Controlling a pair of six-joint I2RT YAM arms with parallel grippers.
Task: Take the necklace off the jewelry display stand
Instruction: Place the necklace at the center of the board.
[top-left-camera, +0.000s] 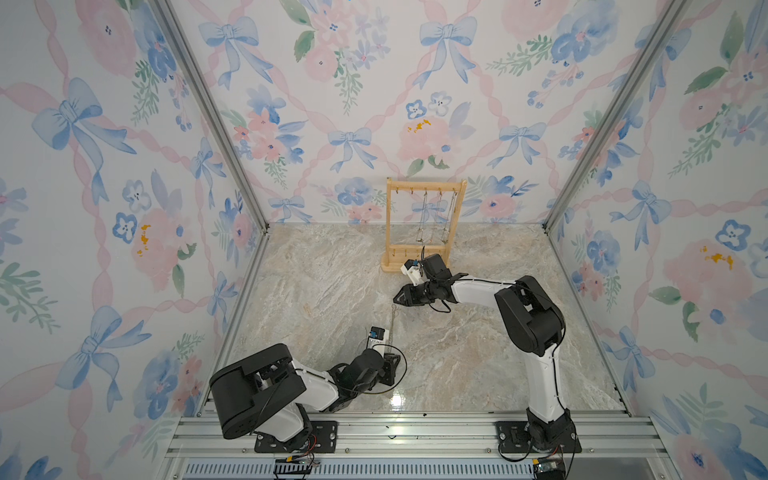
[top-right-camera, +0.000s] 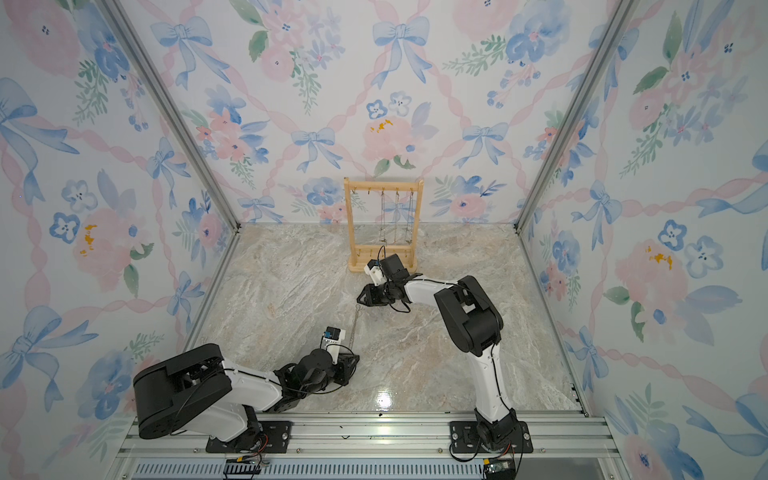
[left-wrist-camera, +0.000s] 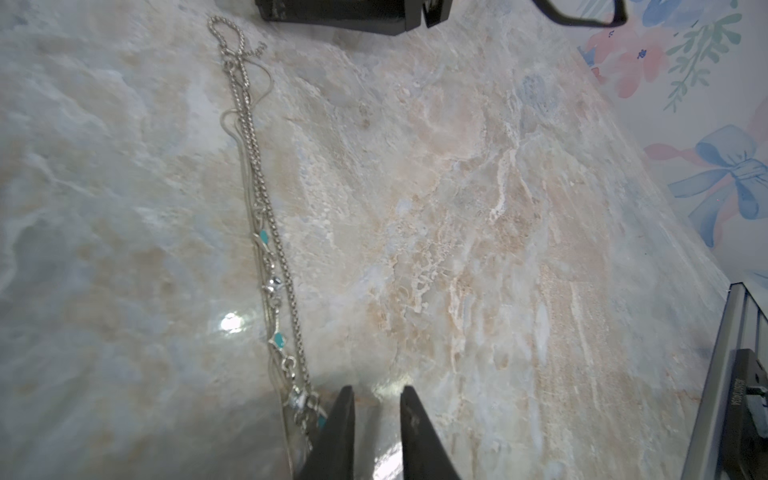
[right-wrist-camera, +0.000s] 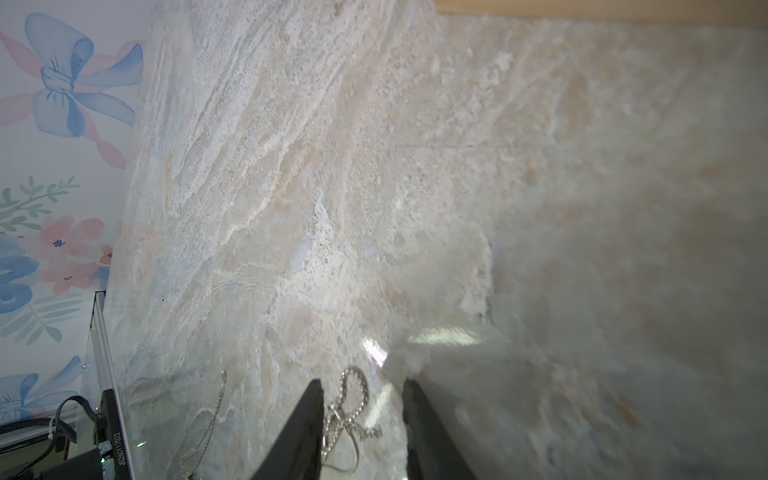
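Note:
The light pine jewelry display stand (top-left-camera: 424, 259) (top-right-camera: 384, 266) stands at the back of the marble table, and thin chains (top-left-camera: 436, 220) hang from its top bar. A silver necklace (top-left-camera: 392, 328) (top-right-camera: 355, 328) with small turquoise stones lies stretched flat on the table between the two arms. My right gripper (top-left-camera: 397, 298) (right-wrist-camera: 361, 382) is open, low over the necklace's far looped end (right-wrist-camera: 353, 399), which rests on the table between its fingers. My left gripper (top-left-camera: 391, 358) (left-wrist-camera: 377, 390) is open and empty; the near end of the necklace (left-wrist-camera: 266, 208) lies just beside one finger.
Floral walls close in the table on three sides. An aluminium rail (top-left-camera: 395, 432) with both arm bases runs along the front edge. The stand's wooden base (right-wrist-camera: 582, 6) is close behind the right gripper. Bare marble (top-left-camera: 457, 353) stretches to the right of the necklace.

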